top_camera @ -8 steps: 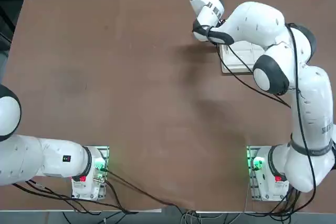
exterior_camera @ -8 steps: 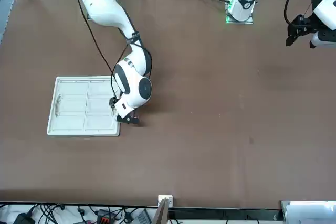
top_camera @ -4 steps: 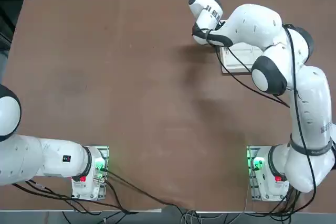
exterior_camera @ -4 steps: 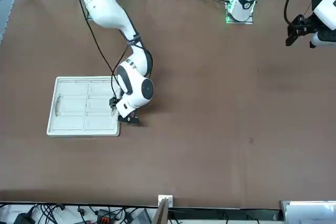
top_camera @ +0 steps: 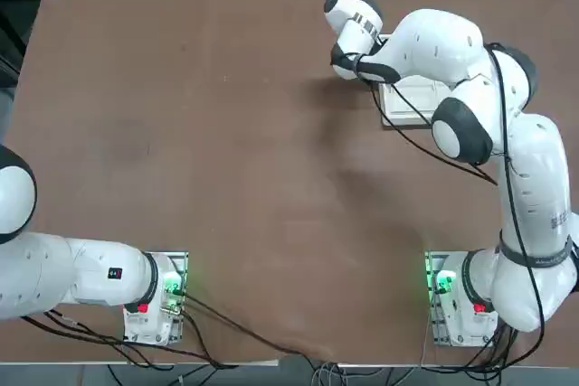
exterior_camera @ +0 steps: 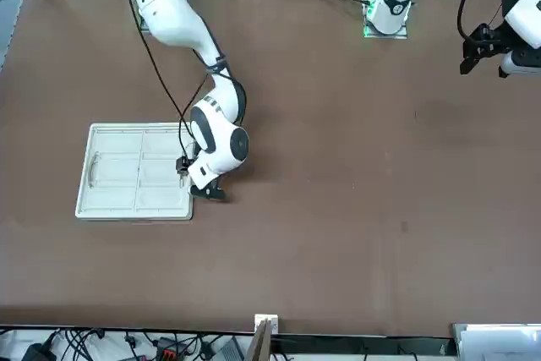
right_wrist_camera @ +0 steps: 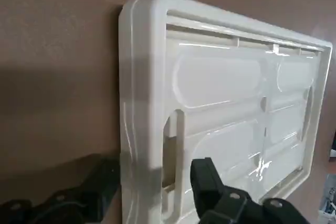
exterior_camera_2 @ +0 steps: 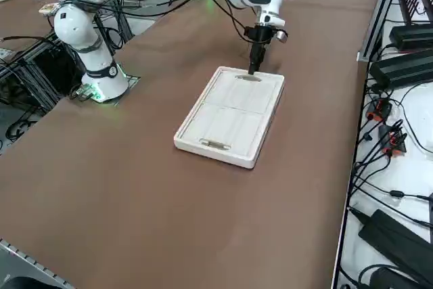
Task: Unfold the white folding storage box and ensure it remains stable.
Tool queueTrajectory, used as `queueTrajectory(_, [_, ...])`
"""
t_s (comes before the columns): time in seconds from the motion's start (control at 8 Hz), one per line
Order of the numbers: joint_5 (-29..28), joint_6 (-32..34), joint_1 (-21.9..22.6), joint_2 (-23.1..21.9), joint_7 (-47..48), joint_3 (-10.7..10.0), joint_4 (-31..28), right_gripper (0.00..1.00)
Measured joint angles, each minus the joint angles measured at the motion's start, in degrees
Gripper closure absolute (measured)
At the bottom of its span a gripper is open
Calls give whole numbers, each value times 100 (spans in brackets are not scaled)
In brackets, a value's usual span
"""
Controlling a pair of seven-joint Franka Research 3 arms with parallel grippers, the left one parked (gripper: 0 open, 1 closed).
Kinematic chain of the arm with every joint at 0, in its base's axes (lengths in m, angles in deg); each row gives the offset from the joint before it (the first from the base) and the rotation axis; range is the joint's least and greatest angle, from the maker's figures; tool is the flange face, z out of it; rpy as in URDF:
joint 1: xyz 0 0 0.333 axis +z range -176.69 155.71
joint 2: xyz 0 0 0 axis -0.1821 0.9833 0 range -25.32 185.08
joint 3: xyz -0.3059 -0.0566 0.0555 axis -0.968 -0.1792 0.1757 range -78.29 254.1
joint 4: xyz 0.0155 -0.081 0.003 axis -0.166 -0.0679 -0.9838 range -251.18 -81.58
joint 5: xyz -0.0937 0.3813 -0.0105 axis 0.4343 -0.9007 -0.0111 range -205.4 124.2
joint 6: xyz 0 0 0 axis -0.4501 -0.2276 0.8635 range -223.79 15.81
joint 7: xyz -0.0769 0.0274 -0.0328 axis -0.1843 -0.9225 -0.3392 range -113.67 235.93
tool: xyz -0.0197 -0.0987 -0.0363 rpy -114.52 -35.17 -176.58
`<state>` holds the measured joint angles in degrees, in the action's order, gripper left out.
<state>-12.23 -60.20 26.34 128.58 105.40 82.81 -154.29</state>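
Box (exterior_camera_2: pixel 230 116) lies folded flat on the brown surface (exterior_camera: pixel 338 166), at the robot's right side, roughly mid-depth; in front view it's at left. Right end effector (right_wrist_camera: pixel 152 192) sits at the box's short end nearest the surface's middle, pointing down, w/ jaws apart and straddling the thick rim: one finger (right_wrist_camera: pixel 100 187) outside the rim on the surface side, the other (right_wrist_camera: pixel 210 182) inside, next to the handle slot. Not clamped yet as far as wrist view shows; gap visible both sides of the rim. Handling, as a guess: rigid plastic, light, smooth so prob. slippery on the surface — whole box may slide or tip rather than unfold if pulled from one end only. Hinged panels look stiff but thin slats could flex. Best hold seems to be the rim at this short end by the handle hole: thick, gives pads a firm edge. Lift straight up, slowly, so walls swing out and lock.
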Motion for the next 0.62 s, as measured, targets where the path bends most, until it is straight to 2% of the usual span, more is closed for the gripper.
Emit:
queueTrajectory(0.25, [2, 68, 2, 6, 3, -1, 0, 25])
queueTrajectory(0.38, [3, 73, 4, 20, 7, -1, 0, 37])
queueTrajectory(0.62, [39, 73, 19, 52, 11, 0, 2, 39])
